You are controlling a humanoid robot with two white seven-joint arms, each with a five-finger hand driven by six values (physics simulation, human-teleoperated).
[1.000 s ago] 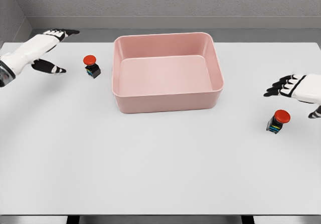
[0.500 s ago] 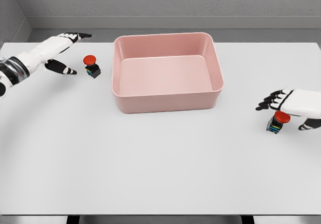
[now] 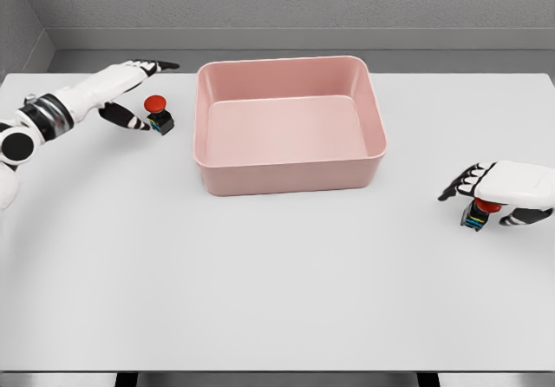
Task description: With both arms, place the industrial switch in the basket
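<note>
Two industrial switches with red mushroom buttons on black bodies stand on the white table. The left switch (image 3: pixel 157 113) is just left of the pink basket (image 3: pixel 288 173). My left hand (image 3: pixel 137 90) reaches it from the left, fingers spread above and thumb beside it, holding nothing. The right switch (image 3: pixel 479 213) stands at the table's right side. My right hand (image 3: pixel 494 194) hovers over it, fingers draped over the red button and thumb low on the right, not closed around it. The basket holds nothing.
The white table (image 3: pixel 277 291) spreads wide in front of the basket. A grey wall runs behind the table's far edge. The table's right edge lies close behind the right hand.
The left hand slid right until it flanks the left switch. The right hand dropped down and left onto the right switch, now covering its red button. Neither switch moved.
</note>
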